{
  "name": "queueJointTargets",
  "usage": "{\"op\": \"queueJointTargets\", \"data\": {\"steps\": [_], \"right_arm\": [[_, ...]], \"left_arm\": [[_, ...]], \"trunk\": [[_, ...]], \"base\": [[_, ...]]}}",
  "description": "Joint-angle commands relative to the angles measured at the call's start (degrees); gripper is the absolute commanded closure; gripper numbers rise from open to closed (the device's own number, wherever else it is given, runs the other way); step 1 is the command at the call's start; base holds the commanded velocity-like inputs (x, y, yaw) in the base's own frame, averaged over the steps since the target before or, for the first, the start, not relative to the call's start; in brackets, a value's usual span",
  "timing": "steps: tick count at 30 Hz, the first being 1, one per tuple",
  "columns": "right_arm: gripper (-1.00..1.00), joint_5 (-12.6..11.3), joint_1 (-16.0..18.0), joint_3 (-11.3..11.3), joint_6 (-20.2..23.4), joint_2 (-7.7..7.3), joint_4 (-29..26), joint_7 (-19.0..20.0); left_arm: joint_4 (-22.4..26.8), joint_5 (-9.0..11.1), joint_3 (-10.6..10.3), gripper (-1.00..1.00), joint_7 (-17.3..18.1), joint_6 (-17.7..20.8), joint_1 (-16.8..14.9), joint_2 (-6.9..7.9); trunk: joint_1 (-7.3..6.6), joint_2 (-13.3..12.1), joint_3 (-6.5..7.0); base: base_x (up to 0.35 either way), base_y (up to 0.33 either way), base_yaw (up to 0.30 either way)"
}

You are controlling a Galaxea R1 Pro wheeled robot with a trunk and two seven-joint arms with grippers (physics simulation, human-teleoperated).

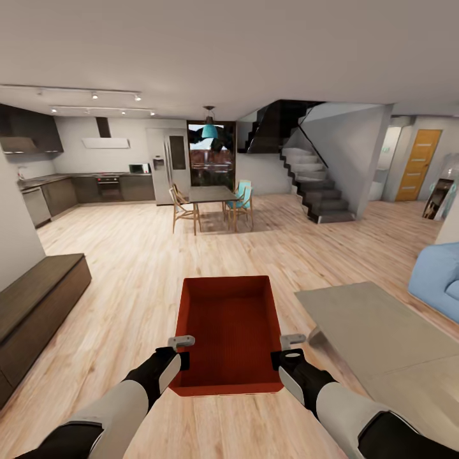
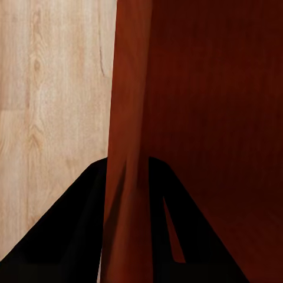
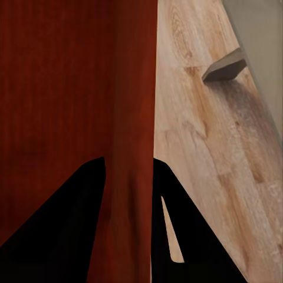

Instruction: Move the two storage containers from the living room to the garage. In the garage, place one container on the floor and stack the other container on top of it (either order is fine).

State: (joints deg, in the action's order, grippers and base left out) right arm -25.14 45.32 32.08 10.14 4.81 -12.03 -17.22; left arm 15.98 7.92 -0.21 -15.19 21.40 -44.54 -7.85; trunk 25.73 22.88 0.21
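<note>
- Storage container (image 1: 226,331): one orange-red, lidless box is held up in front of the robot over the light wood-plank floor (image 1: 127,268), carried between both arms and resting on no surface.
- Left pincer (image 1: 183,357) is closed on the box's left side wall near the near corner; in the left wrist view its two dark fingers (image 2: 71,236) straddle the thin wall (image 2: 127,147), one inside and one outside.
- Right pincer (image 1: 278,357) grips the right side wall the same way, its fingers (image 3: 65,230) either side of the wall (image 3: 132,147).
- Orientation: the box sits level with its open top upward; its long axis runs straight away from the robot, short near edge towards the trunk, far edge towards the dining table (image 1: 210,194).
- Progress, as I judge it: early. The surroundings are an open living and kitchen space with a blue sofa (image 1: 437,274) and a grey low table (image 1: 376,325), not a garage. This box must yet be carried there and set down, and the second box fetched and stacked.
</note>
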Motion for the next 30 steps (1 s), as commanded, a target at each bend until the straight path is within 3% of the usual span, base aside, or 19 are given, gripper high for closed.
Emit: {"op": "queueJointTargets", "data": {"steps": [1, 30], "right_arm": [[1.0, -1.1, 0.0, 1.1, 0.4, -0.06, 0.1, -0.5], [1.0, -1.1, 0.0, 1.1, 0.4, -0.06, 0.1, -0.5]], "left_arm": [[0.3, -1.9, -0.1, 1.0, -1.4, -0.2, 0.0, 0.51], [0.3, -1.9, -0.1, 1.0, -1.3, -0.2, 0.0, 0.55]], "trunk": [[0.05, 0.0, -0.02], [0.05, 0.0, -0.02]], "base": [[0.322, 0.0, 0.0], [0.322, 0.0, 0.0]]}}
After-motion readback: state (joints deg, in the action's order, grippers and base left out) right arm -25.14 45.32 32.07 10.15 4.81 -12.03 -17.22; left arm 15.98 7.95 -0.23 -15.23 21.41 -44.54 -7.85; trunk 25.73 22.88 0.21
